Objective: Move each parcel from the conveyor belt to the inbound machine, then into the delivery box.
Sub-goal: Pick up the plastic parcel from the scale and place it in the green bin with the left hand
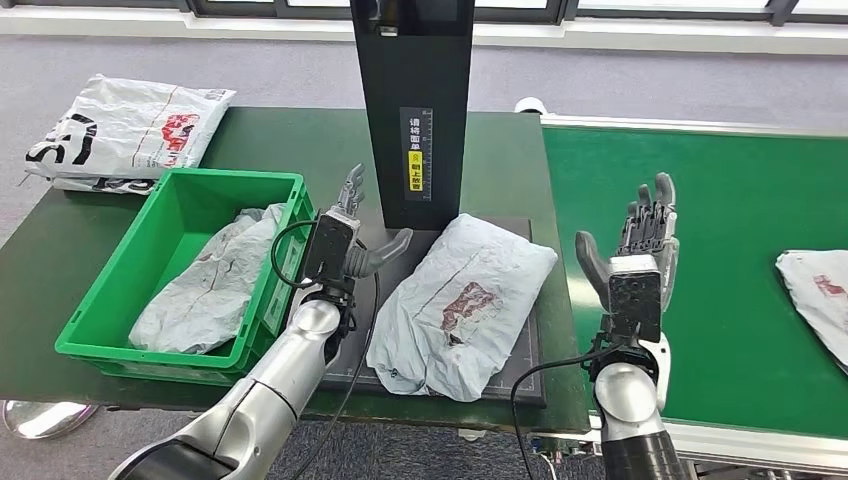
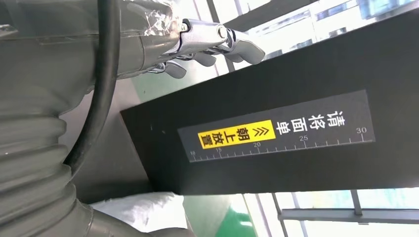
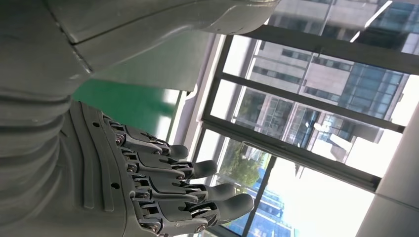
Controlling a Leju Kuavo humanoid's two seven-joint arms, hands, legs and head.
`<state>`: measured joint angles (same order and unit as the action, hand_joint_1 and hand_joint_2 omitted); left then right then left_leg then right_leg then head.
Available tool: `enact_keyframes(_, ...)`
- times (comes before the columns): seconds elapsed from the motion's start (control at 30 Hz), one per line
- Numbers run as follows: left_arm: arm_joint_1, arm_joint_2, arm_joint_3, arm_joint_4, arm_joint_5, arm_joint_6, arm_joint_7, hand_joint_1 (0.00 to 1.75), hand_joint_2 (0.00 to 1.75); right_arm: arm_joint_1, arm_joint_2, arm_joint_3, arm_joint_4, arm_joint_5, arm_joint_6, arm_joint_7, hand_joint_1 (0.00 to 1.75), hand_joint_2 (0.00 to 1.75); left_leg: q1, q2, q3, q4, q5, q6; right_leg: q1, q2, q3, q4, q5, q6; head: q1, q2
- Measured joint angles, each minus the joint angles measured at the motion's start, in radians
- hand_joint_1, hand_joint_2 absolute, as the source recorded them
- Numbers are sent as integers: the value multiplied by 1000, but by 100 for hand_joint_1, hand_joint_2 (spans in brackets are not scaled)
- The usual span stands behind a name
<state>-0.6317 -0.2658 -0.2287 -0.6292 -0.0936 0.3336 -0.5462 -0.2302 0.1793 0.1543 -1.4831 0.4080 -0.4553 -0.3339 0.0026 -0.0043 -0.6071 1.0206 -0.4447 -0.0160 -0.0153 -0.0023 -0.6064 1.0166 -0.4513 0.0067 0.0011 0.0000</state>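
Note:
A grey parcel point(image 1: 462, 305) with a red print lies on the dark platform point(image 1: 527, 385) of the inbound machine, below its black column point(image 1: 412, 110). My left hand point(image 1: 352, 235) hovers open just left of that parcel, beside the green box point(image 1: 105, 310), holding nothing; its fingers point(image 2: 225, 42) show in the left wrist view near the column's ruler label point(image 2: 281, 133). My right hand point(image 1: 640, 250) is raised open over the belt's near edge, its fingers point(image 3: 188, 192) straight and empty. Another parcel point(image 1: 818, 295) lies on the green conveyor belt point(image 1: 720, 200) at the right edge. One grey parcel point(image 1: 205, 280) rests inside the green box.
A white printed bag point(image 1: 125, 130) lies on the dark green table point(image 1: 40, 270) behind the box. A black cable point(image 1: 283, 255) loops at my left wrist. The belt's metal frame point(image 1: 740, 440) runs along the near side.

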Motion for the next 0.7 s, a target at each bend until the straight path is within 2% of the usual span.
enact_keyframes(0.27,3,1,-2,-3,-25,-3,1,0,175,-3,6,-31,27,-32,10,-22,0,175,0,0,0,0,0,0,0,0,0,0,0,0,0,0)
enact_keyframes(0.4,1,8,-41,7,-186,-39,79,0,175,-9,7,-43,37,-33,15,-23,0,175,0,0,0,0,0,0,0,0,0,0,0,0,0,0)
enact_keyframes(0.5,1,14,-128,45,-404,-96,150,0,175,-26,9,-62,52,-31,42,-23,0,175,0,0,0,0,0,0,-1,0,0,0,0,0,0,0)
enact_keyframes(0.67,0,17,-304,140,-679,-263,219,0,175,-61,17,-96,79,-11,100,-15,0,175,-1,0,0,0,0,0,-1,1,0,0,0,0,0,0)
enact_keyframes(0.7,-5,18,-338,158,-718,-283,244,15,175,-66,19,-103,84,-8,108,-14,0,175,-1,0,0,0,0,0,-1,0,1,0,0,0,0,0)
